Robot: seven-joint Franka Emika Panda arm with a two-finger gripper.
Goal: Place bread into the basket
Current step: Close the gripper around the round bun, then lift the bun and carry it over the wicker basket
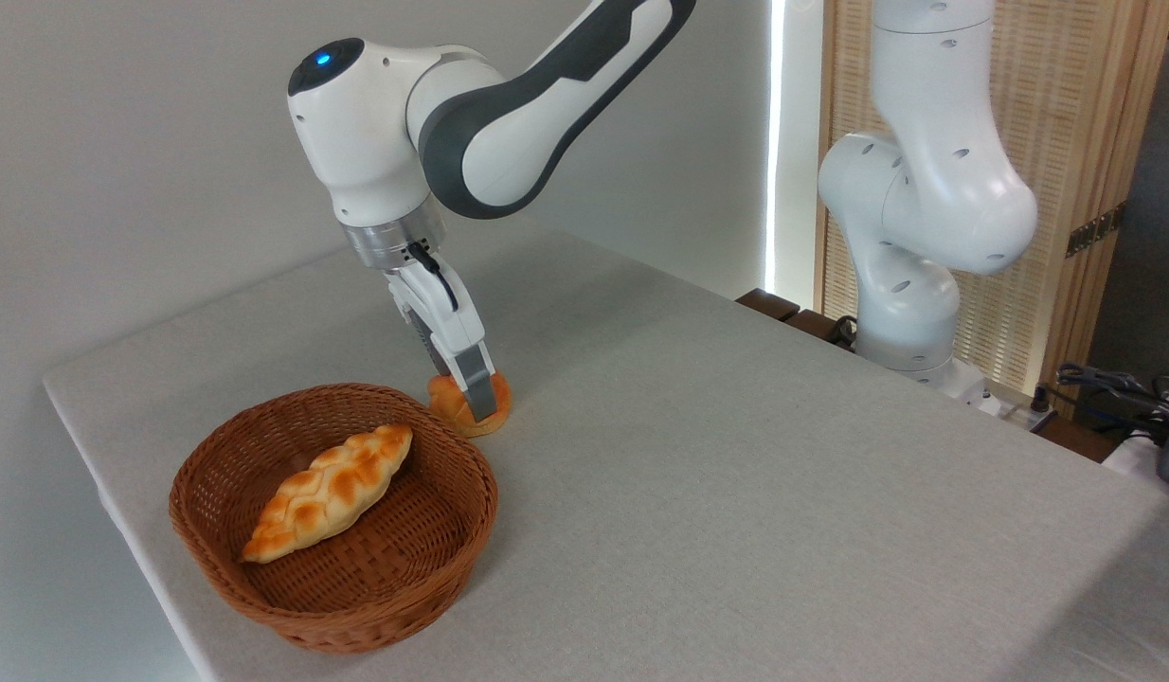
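A plain pale wall backs a bench (736, 493) covered in light grey cloth, with a slatted screen off to the right. The bun (457, 403) sits on the bench just beyond the far rim of the basket (395, 578), which already holds a braided loaf (329, 493). The bun looks light and fairly firm, with a knobbly, perhaps slippery crust; a grip across its sides, low on the dome, should hold best. The arm reaches in from the upper right, wrist bent down and the tool (471, 398) pointing steeply at the bun. One finger (476, 384) lies across the front of the bun and the other is hidden, so I cannot tell whether it is pinching yet.
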